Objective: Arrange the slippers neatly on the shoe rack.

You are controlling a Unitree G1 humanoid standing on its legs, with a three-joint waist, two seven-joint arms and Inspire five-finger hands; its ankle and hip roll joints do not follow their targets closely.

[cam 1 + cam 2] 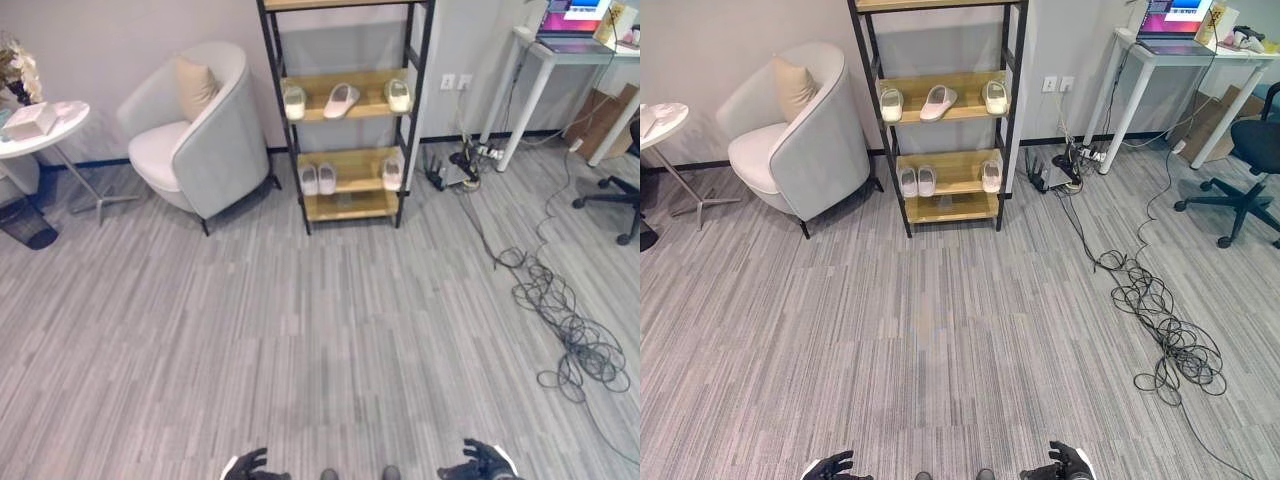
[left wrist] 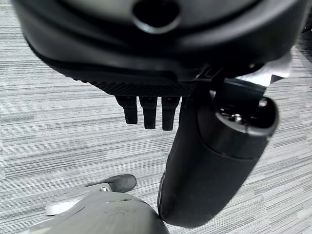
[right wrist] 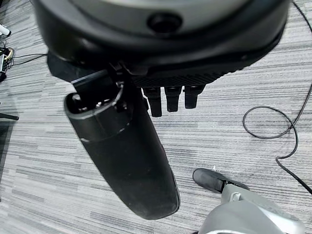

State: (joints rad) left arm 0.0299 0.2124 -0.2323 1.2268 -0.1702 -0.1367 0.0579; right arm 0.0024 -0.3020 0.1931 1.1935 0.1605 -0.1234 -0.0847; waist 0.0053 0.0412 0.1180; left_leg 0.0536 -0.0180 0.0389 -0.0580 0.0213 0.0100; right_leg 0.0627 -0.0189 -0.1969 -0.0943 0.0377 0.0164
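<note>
A black-framed shoe rack (image 1: 345,205) with wooden shelves stands against the far wall. On its upper shelf lie three pale slippers: one at the left (image 1: 294,101), one angled in the middle (image 1: 342,99) and one at the right (image 1: 398,95). The lower shelf holds a pair of white slippers (image 1: 318,179) at the left and a single one (image 1: 392,172) at the right. Far from the rack, at the near edge of the floor, hang my left hand (image 1: 247,466) and right hand (image 1: 482,462). Both are open, with fingers (image 2: 146,112) relaxed and nothing held.
A light grey armchair (image 1: 195,130) with a cushion stands left of the rack, beside a round white side table (image 1: 45,125) and a black bin (image 1: 28,222). Tangled cables (image 1: 570,335) lie on the floor at the right, near a white desk (image 1: 540,55) and an office chair (image 1: 620,195).
</note>
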